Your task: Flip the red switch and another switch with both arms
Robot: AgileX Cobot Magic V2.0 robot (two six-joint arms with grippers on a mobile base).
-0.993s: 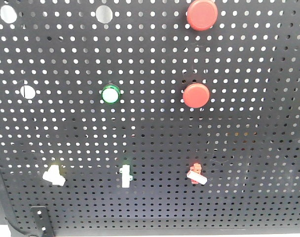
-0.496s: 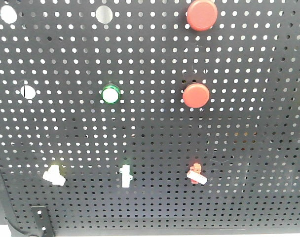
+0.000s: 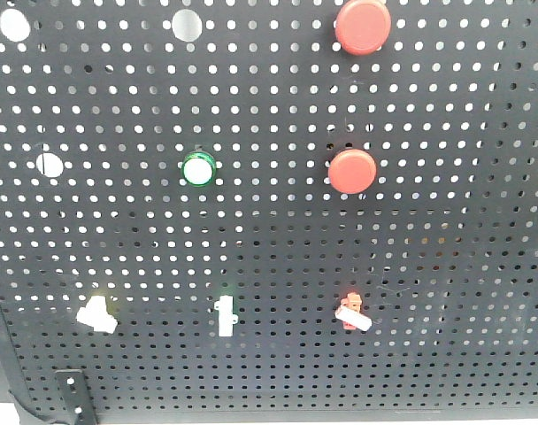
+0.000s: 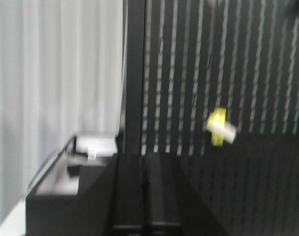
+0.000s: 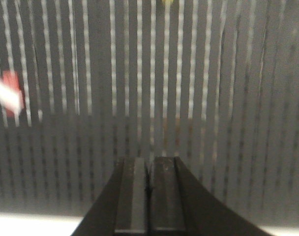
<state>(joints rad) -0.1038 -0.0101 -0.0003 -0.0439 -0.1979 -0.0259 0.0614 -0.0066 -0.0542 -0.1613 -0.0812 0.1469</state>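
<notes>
Left claw [image 4: 145, 196]: fingers together, empty; the pale yellow switch [image 4: 219, 128] sits at 2 o'clock, clear of it. Right claw [image 5: 148, 196]: fingers together, empty; the red switch [image 5: 9, 93] sits at 10 o'clock, clear of it.

The front-facing camera looks square-on and close at the black pegboard [image 3: 269, 239], which fills its frame. The left wrist camera looks forward over the left claw [image 4: 145, 156] at the same board's left edge from nearer, blurred, sharing the yellow-based switch [image 4: 221, 128] with the front view. The right wrist camera looks over the right claw [image 5: 149, 160] at the board's face, sharing the red switch [image 5: 7, 93], at its left margin.
</notes>
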